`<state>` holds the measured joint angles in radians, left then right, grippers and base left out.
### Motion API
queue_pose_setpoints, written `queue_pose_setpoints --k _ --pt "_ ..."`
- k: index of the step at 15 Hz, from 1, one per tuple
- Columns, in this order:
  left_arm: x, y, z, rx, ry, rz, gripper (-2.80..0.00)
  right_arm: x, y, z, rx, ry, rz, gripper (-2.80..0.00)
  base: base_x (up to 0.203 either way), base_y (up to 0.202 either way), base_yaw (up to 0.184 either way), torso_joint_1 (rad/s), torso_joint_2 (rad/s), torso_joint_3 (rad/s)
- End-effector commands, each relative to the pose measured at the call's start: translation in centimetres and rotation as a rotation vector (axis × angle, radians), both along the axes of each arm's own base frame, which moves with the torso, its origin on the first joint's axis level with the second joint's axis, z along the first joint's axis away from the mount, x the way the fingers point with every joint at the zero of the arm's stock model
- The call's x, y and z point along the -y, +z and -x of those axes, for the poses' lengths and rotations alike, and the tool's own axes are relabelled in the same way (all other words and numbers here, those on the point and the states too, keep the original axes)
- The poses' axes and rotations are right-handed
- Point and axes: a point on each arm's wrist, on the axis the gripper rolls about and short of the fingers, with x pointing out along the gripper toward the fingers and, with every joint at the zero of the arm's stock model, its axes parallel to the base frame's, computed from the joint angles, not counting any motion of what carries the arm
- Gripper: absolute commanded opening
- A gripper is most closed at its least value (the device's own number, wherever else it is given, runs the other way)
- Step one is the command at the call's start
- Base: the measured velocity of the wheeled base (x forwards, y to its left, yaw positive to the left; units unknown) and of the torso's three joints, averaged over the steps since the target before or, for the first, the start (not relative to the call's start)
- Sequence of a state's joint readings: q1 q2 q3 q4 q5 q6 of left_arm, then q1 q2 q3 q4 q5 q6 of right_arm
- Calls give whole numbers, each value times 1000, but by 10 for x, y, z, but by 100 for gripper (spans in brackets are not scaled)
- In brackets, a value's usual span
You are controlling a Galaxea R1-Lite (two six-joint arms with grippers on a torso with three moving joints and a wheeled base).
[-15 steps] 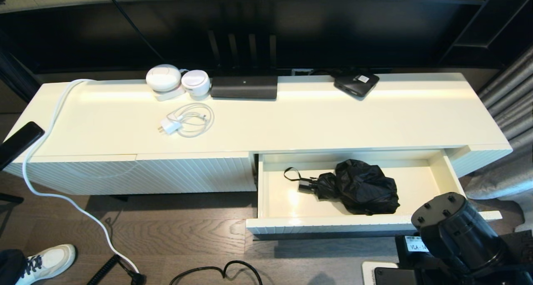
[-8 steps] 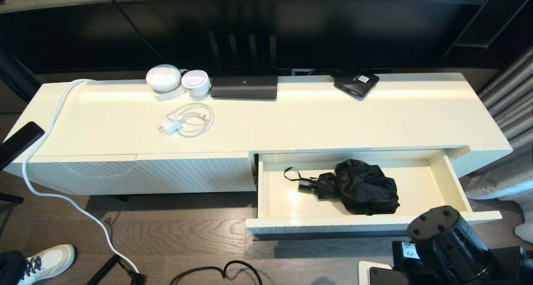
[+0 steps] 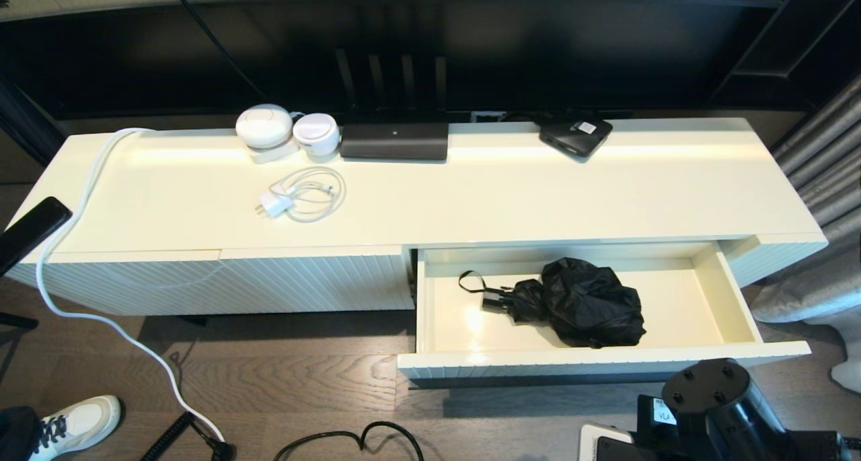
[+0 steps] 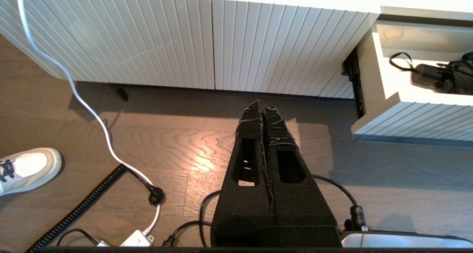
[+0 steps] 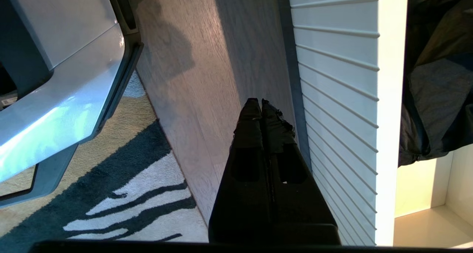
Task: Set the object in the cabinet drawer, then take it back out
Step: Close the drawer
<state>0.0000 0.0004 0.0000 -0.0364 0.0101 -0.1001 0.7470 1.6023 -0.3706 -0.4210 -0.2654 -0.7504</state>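
Note:
The black folding umbrella lies inside the open cream drawer, handle and wrist loop pointing left, bunched fabric to the right. No gripper touches it. My right gripper is shut and empty, low over the wood floor just in front of the drawer's ribbed front; umbrella fabric shows beyond the rim. The right arm's wrist sits at the lower right of the head view. My left gripper is shut and empty above the floor, left of the drawer.
On the cabinet top lie a white charger with coiled cable, two white round devices, a black router and a flat black box. Cables and a shoe are on the floor. A striped rug lies nearby.
The right arm has drawn back from the drawer's right front corner, down and toward me. The umbrella and drawer have not moved.

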Motion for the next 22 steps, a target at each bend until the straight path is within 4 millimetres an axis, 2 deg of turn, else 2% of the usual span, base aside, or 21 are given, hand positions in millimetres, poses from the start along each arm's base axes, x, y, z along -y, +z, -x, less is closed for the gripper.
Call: queue_pose_setpoints --k 1,16,22 --pt "0 0 0 1 1 1 -280 1 -4 1 5 1 3 -280 0 0 0 0 0 0" --pt "0 0 0 1 1 1 -280 -10 -29 -18 117 -13 -88 -280 0 0 0 0 0 0" --pt "0 0 0 1 2 1 -280 -10 -29 -33 177 -36 -120 -280 0 0 0 0 0 0"
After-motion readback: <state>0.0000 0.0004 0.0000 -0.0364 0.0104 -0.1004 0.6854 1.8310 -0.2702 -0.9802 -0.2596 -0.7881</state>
